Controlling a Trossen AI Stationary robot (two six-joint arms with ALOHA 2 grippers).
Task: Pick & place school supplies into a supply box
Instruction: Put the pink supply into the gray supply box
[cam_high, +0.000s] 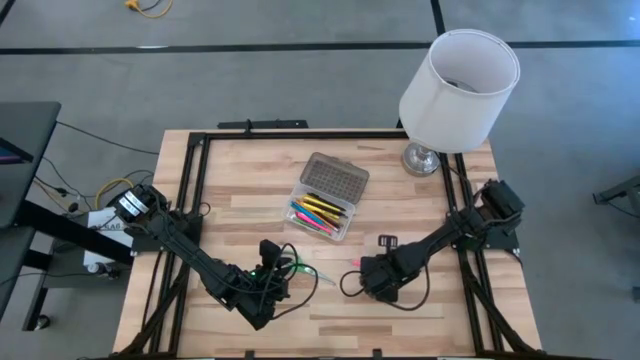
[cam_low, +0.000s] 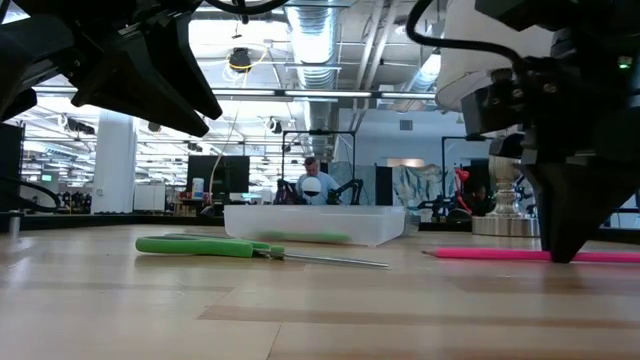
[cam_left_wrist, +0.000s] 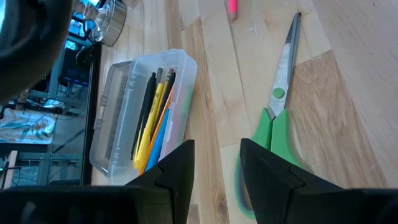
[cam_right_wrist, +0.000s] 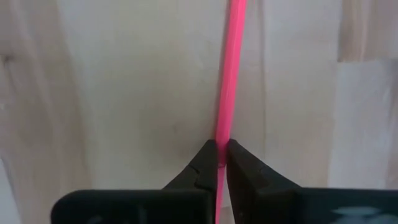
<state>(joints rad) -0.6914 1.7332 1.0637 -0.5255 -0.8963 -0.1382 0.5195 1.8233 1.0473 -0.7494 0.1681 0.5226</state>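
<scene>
Your right gripper (cam_right_wrist: 221, 163) is down at the table (cam_high: 420, 205), fingers pinched on the pink pencil (cam_right_wrist: 227, 74), which lies flat on the wood. Your left gripper (cam_left_wrist: 216, 163) hovers with fingers parted, holding nothing, above the green-handled scissors (cam_left_wrist: 278, 106). The supply box (cam_high: 322, 212) sits open mid-table, holding several pens.

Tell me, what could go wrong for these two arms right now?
The right gripper pinches the thin pink pencil at its very tips, so the pencil might slip or swivel when lifted off the table. The left gripper hangs open beside the green scissors, off their handles; closing there might miss them or nudge them. The supply box already holds pens, so room is tight.
</scene>
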